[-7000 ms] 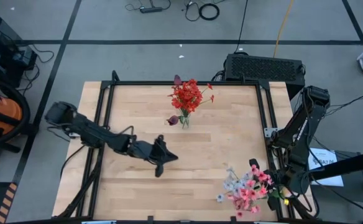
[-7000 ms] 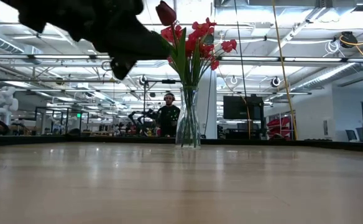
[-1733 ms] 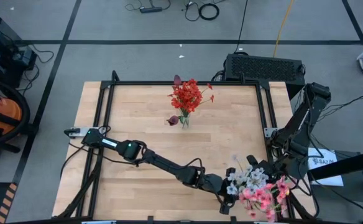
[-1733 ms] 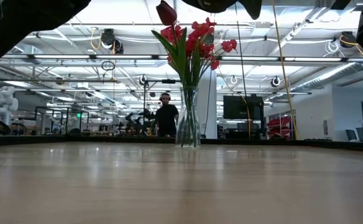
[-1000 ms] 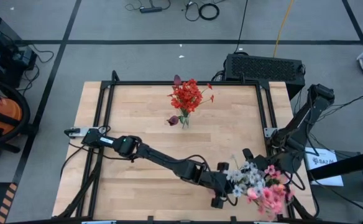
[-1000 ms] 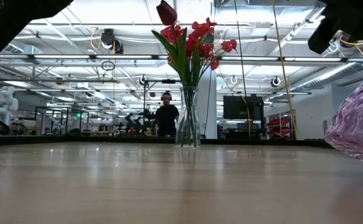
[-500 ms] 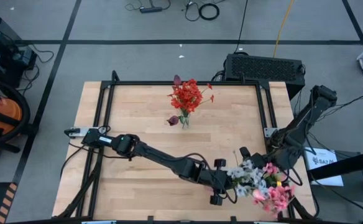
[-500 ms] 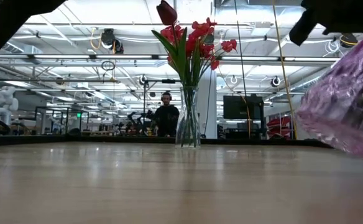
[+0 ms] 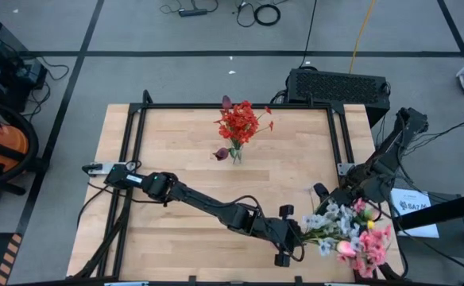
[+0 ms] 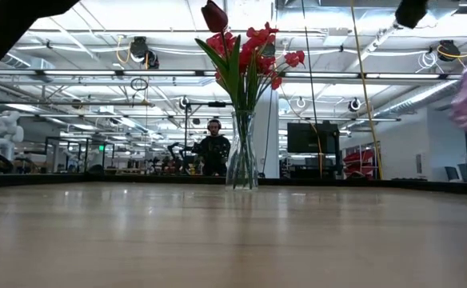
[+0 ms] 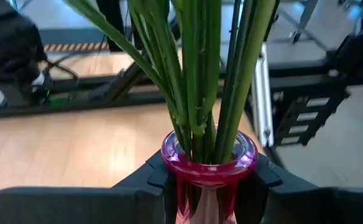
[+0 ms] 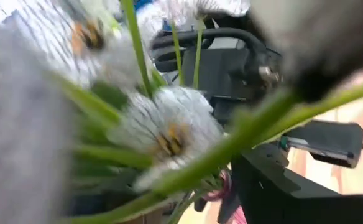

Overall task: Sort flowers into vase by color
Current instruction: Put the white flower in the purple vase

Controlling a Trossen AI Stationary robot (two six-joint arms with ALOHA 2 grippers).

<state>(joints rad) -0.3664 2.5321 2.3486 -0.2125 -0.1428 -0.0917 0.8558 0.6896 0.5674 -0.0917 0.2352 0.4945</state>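
A pink glass vase [image 11: 207,163] with green stems sits between the fingers of my left gripper [image 9: 294,238], which is shut on it near the table's near right corner. Its white and pink flowers [image 9: 351,234] fan out toward the table's right edge. They fill the right wrist view as blurred white blooms [image 12: 169,134]. My right gripper [image 9: 321,193] hovers just beyond the bouquet, on its far side. A clear vase [image 9: 236,151] of red flowers [image 10: 249,48] with a maroon bud stands on its base at the table's far middle. My left gripper pinches the pink vase by its neck, just under the rim [image 11: 207,171], one finger [image 11: 150,180] on each side. The fingers come nearly level from the table's left side. The vase stays roughly upright, and the low view shows it clear of the table top.
A black metal frame [image 9: 137,159] runs round the table. A black box [image 9: 339,83] sits behind the far right corner. In the room beyond, a person [image 10: 215,148] stands behind the clear vase. Bare wood [image 9: 176,143] lies left of and in front of the red flowers.
My left gripper has risen and moved toward the table's right edge, and is now shut on the pink vase. The bouquet has gone with it, farther right. In the low view the pink blur first grew at the right, then rose higher.
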